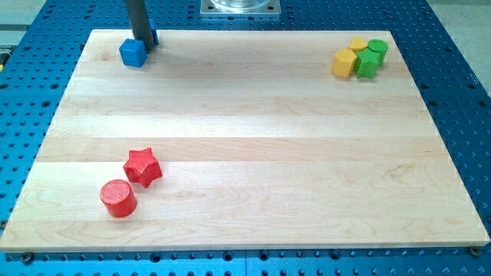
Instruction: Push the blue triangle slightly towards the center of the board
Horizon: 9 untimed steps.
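Jaws do not show anywhere in the view, so I cannot tell their state; the arm ends in a straight dark rod that comes down from the top edge in the upper left of the frame. My tip (144, 42) meets the wooden table (245, 115) close to its upper left corner.

Two blue pieces sit at the rod's foot. One is a chunky blue block (133, 53), touching the lower left side of my tip and partly in front of it; it looks more like a cube than a triangle. The other is a blue sliver (156, 36) peeking out at the rod's right edge, mostly hidden behind the rod, so I cannot make out its shape. Which of these is the blue triangle I cannot say for sure; either way it lies in the upper left corner, far from the middle of the table.

In the upper right corner four blocks huddle together: a yellow block (344, 63) at the lower left of the group, a second yellow block (358, 44) above it, a green cylinder (377, 48) at the upper right, and a green block (366, 65) below that.

In the lower left, a red star (143, 166) sits just above and right of a red cylinder (118, 198), the two nearly touching.
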### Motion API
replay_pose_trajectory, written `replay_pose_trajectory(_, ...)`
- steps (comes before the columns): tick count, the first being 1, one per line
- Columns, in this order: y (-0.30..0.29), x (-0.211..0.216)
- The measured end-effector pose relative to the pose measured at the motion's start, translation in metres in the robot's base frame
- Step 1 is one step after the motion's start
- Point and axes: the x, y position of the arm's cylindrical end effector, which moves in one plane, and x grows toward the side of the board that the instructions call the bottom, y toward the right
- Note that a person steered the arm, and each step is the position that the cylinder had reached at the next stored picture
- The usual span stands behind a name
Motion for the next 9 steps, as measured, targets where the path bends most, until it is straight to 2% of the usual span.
replay_pose_trajectory(2,-0.077,-0.027)
replay_pose_trajectory(4,-0.058,-0.042)
replay_pose_trajectory(6,0.046,-0.022)
replay_pose_trajectory(8,0.057,-0.022)
replay_pose_trajectory(9,0.031,-0.022)
